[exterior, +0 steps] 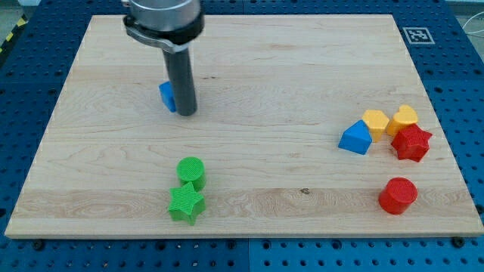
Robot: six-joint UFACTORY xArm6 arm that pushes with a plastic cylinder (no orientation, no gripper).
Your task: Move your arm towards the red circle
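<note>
The red circle (398, 196) lies near the view's bottom right of the wooden board (249, 68). My tip (187, 113) rests on the board in the upper left part, far to the left of and above the red circle. A small blue block (167, 96) sits right beside the rod's left side, partly hidden by it; I cannot tell whether they touch.
A red star (412, 142), a yellow hexagon (375, 121), a yellow block (404, 118) and a blue triangular block (355, 138) cluster above the red circle. A green circle (191, 171) and a green star (186, 204) sit at the bottom centre-left.
</note>
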